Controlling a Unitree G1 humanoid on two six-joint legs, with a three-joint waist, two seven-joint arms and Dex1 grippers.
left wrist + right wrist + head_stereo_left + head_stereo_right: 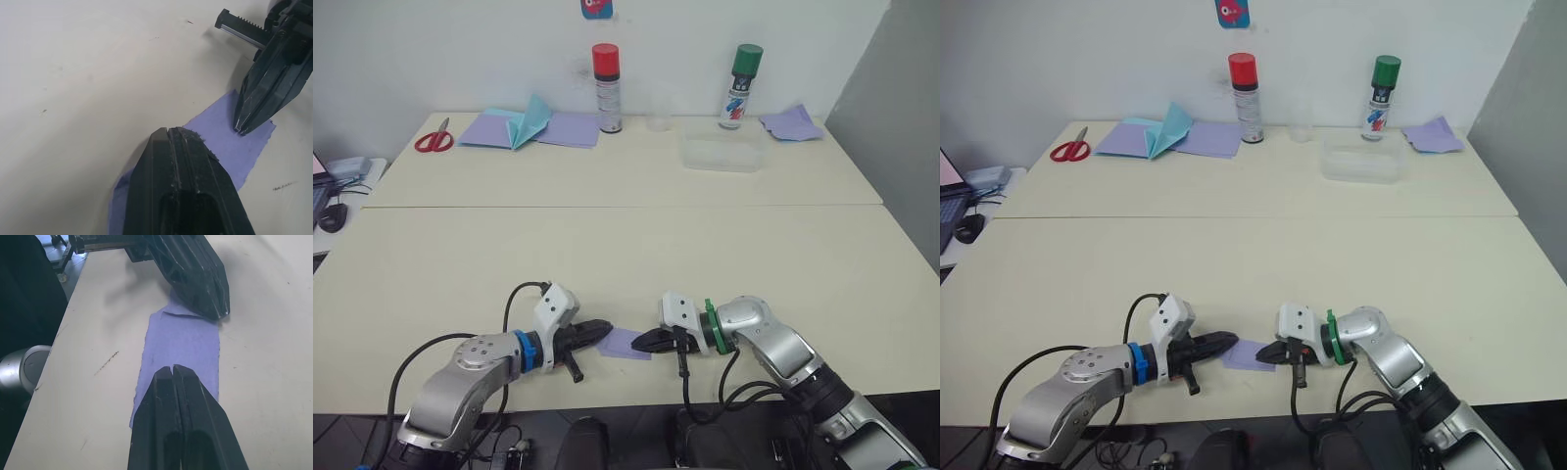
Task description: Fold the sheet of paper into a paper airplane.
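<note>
both pincers are pressed together, tips at the sheet of paper (625,342), which lies flat near the table (636,245) front edge. its long axis runs between left gripper (603,330) and right gripper (640,343), equally near.

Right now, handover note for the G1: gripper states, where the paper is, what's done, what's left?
Left gripper: shut, tip moving just over the back edge of the sheet of paper.
Right gripper: shut, tip down on the sheet's right end.
Sheet: lavender, small folded strip, lying flat near the front edge of the table, between both tips.
Done: sheet appears folded down to a narrow piece.
Left: no airplane shape yet; nose and wing folds still to make.
</note>
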